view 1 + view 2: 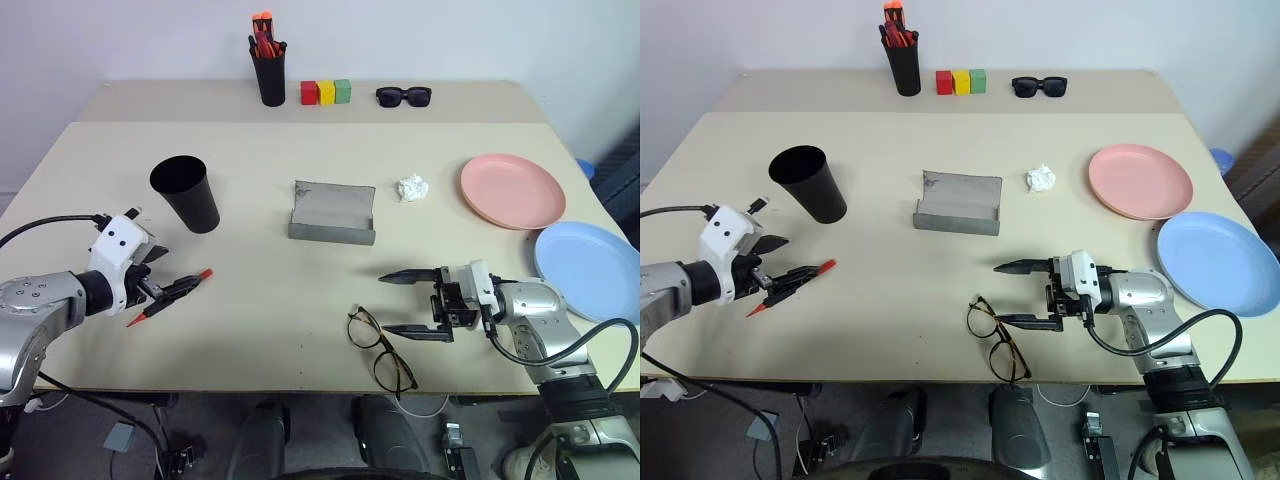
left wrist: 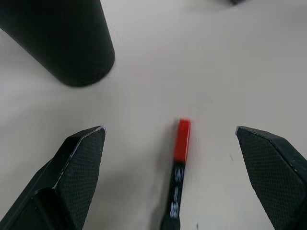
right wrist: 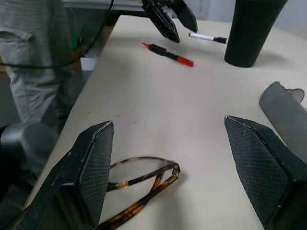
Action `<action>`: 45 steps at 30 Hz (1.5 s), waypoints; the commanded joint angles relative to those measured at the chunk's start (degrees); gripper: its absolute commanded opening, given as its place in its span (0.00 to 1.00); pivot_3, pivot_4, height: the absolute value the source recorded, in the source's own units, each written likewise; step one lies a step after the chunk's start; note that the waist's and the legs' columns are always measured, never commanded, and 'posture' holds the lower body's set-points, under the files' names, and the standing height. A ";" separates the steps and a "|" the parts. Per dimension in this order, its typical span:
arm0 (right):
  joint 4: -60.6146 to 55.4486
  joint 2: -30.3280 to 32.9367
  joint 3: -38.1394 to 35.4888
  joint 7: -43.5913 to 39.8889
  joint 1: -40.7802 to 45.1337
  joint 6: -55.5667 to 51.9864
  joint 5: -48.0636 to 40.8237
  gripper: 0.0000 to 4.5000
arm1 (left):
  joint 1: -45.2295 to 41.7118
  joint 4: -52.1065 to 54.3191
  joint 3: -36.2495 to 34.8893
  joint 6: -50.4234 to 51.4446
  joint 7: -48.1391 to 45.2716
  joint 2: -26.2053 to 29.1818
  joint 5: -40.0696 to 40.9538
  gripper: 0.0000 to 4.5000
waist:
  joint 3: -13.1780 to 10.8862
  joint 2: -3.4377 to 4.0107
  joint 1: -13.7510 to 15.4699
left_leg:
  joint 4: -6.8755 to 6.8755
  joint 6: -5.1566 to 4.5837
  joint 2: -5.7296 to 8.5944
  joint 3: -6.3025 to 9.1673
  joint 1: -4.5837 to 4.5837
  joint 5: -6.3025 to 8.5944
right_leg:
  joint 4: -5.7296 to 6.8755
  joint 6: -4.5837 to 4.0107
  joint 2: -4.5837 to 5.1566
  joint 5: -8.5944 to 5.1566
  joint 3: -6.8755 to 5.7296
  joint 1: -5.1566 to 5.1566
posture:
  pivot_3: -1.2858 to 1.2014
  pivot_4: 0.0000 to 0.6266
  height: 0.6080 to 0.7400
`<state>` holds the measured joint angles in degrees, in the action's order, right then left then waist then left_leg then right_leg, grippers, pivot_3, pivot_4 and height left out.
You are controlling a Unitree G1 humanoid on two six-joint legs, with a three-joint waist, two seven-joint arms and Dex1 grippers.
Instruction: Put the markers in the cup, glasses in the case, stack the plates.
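Note:
The black marker with a red cap [image 2: 183, 139] lies on the table in front of the black cup [image 1: 185, 193]. My left gripper [image 1: 170, 275] hangs open just over it, one finger on either side. The white marker [image 3: 206, 37] lies beyond that hand, near the cup. The grey case [image 1: 333, 212] stands open at mid table. Near the front edge lie the glasses [image 1: 380, 345]; my right gripper [image 1: 386, 303] is open and pointing left, with its lower finger just above them. The pink plate [image 1: 512, 190] and blue plate [image 1: 585, 268] sit side by side at the right.
At the back stand a black pen holder [image 1: 268, 70] with orange pens, three coloured blocks [image 1: 326, 92] and black sunglasses [image 1: 403, 96]. A crumpled paper ball [image 1: 411, 187] lies between the case and the pink plate.

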<state>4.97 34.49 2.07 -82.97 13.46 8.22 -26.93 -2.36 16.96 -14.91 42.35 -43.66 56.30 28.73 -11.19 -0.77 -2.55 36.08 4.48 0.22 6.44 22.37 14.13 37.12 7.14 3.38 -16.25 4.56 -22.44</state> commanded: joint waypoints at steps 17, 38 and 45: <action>1.65 -4.46 0.84 1.53 4.11 1.98 0.60 0.83 | 2.33 2.49 2.28 12.12 -9.53 17.24 -2.78 1.00 | -0.12 0.00 -0.04 | -0.05 0.00 -0.01 0.00 0.01 0.00 | 0.05 -0.01 -0.02 -0.01 0.00 -0.07 | 0.52 0.24 1.00; -2.89 -4.43 0.64 5.28 2.62 -0.85 0.21 0.83 | -15.25 0.33 22.38 22.65 -9.82 19.11 -6.44 1.00 | -0.17 -0.01 -0.07 | -0.04 0.00 -0.01 0.00 0.04 0.00 | 0.11 0.01 -0.06 0.00 0.01 -0.12 | 0.52 0.24 1.00; -4.58 -4.40 0.64 6.82 1.95 -1.67 0.21 0.83 | -20.81 -1.57 26.18 24.62 -8.06 15.02 -8.04 1.00 | -0.17 -0.02 0.00 | 0.01 0.00 -0.01 0.00 0.04 0.00 | 0.12 0.01 -0.07 0.00 0.01 -0.09 | 0.52 0.24 1.00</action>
<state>2.67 30.20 3.19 -76.62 15.66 6.54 -25.95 -21.94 15.57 11.00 66.23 -52.21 71.35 21.85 -11.36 -0.79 -2.56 36.08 4.48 0.21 6.44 22.41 14.13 37.24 7.16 3.31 -16.26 4.57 -22.53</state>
